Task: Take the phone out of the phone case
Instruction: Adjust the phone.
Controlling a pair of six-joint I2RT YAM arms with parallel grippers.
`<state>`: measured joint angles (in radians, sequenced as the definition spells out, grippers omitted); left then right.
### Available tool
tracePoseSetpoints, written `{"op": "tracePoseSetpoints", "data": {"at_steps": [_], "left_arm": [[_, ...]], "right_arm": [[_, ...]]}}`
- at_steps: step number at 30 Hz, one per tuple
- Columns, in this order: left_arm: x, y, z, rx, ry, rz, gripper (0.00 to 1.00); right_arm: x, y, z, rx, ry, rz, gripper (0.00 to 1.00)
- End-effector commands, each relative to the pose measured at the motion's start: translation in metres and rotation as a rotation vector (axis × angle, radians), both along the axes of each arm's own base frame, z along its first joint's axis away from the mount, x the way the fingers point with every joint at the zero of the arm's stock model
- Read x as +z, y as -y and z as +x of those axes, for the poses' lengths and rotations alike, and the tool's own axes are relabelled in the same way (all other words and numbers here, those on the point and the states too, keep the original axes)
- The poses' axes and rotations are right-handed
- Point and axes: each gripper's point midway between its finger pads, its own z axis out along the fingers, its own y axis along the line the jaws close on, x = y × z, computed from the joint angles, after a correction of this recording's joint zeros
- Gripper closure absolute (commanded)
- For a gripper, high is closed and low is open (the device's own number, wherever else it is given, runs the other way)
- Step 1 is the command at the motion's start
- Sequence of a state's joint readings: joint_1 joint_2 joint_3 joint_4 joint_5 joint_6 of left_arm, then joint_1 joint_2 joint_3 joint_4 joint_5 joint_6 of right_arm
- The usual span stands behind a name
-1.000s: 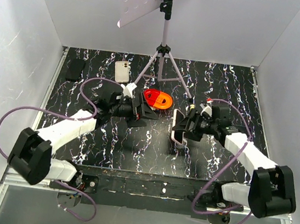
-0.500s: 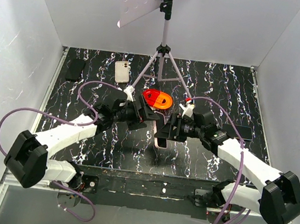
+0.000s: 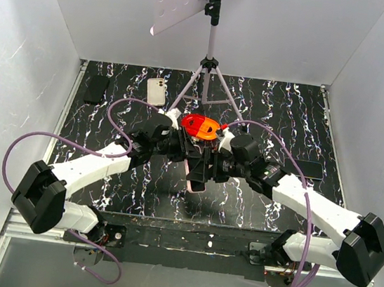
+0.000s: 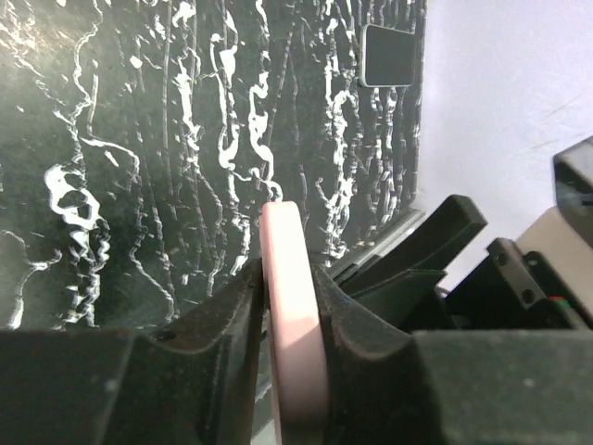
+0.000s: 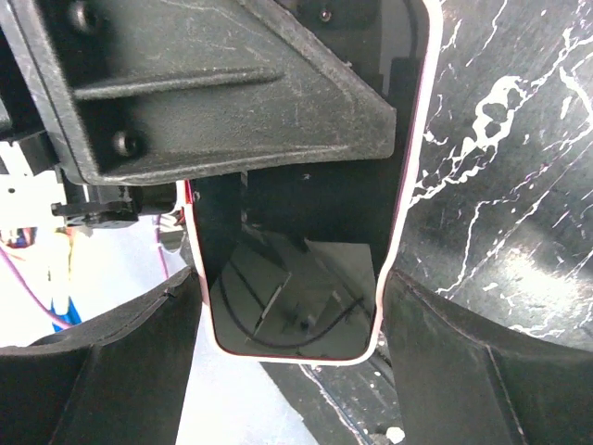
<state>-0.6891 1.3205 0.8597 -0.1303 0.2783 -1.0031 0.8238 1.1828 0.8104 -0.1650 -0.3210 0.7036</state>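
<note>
Pink and rubbery, the phone case [image 4: 292,315] stands on edge between the left jaws, which are pinched narrow across its thickness. The right jaws are spread wide across the width of the phone [image 5: 292,269], with a finger [image 5: 102,371] against each long rim, seemingly in contact. The pair is held in the air above the bench [image 3: 281,113], midway between the arms.

I judge the phone stiff, fairly weighty, with slick breakable glass. The case should flex, so its lip is best peeled at a corner while the phone is pressed out from behind.

One cased phone is in hand. On the bench lie one white phone [image 3: 156,91] and two dark slabs [image 3: 96,88] [image 3: 310,169], which may be phones or cases. One red-orange object [image 3: 201,126] and one tripod [image 3: 206,74] stand behind.
</note>
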Motion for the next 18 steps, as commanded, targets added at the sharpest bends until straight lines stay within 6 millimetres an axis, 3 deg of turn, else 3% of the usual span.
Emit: {"op": "tracePoseSetpoints", "data": {"at_steps": [1, 2, 4, 7, 13, 18], "left_arm": [[0.024, 0.001, 0.001, -0.051, 0.094, 0.012, 0.88], [0.028, 0.001, -0.001, -0.067, 0.11, 0.013, 0.98], [0.034, -0.001, -0.003, -0.101, 0.145, 0.028, 1.0], [0.051, 0.003, -0.007, -0.188, 0.229, 0.033, 1.0], [0.093, 0.02, -0.024, -0.425, 0.317, -0.052, 1.0], [0.13, 0.029, -0.056, -0.643, 0.381, -0.239, 1.0]], "right_arm": [[0.024, -0.013, 0.012, 0.013, 0.1, 0.027, 0.77], [0.024, -0.015, 0.009, 0.032, 0.094, 0.025, 0.63], [0.021, -0.011, 0.003, 0.05, 0.082, 0.001, 0.43], [0.02, 0.001, -0.002, 0.043, 0.101, -0.026, 0.29], [0.04, 0.025, -0.019, 0.085, 0.178, -0.029, 0.2], [0.061, 0.03, -0.053, 0.232, 0.185, 0.14, 0.2]]}}
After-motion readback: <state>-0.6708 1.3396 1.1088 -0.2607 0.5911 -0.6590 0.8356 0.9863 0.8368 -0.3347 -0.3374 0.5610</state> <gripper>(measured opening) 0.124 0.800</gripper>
